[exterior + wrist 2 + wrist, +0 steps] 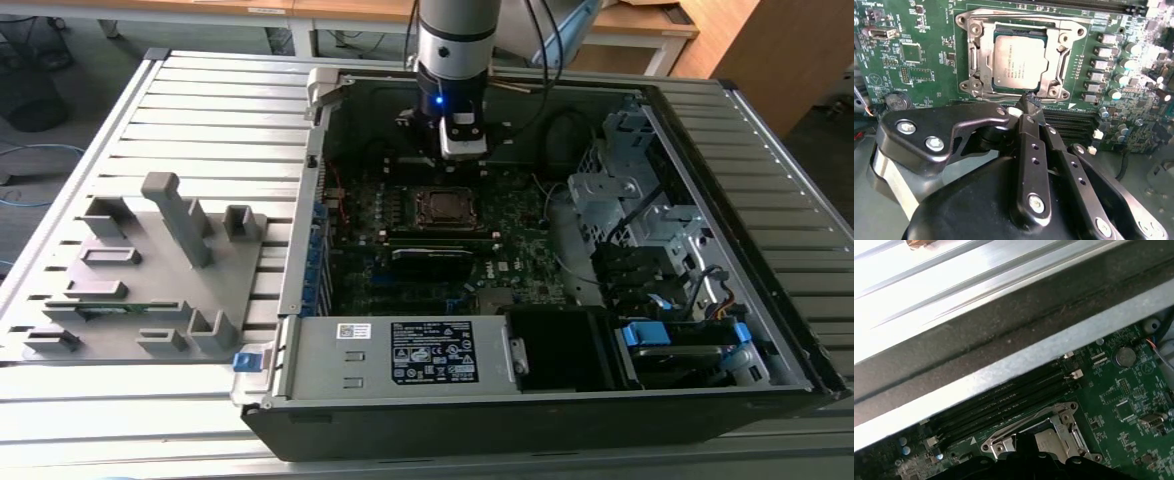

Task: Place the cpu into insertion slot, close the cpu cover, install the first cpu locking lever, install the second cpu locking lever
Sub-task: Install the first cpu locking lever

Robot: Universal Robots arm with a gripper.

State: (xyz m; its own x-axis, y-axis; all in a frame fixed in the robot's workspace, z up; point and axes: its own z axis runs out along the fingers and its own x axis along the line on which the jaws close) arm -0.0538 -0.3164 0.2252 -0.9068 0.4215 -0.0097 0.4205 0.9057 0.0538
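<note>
You're looking at an open black PC case [747, 290] lying on its side on a ribbed aluminium table [200, 90]. A green motherboard [919, 55] is sitting flat inside; a coin cell battery [898, 101] is sitting near its corner and black RAM slots [1004, 400] are running along the case wall. A grey power supply with a white label [400, 355] is sitting at the case's near edge, drive cages [627, 190] at the exterior view's right. A grey fixture tray with upright posts [160, 260] is lying on the table at the exterior view's left, just beside the case.
</note>
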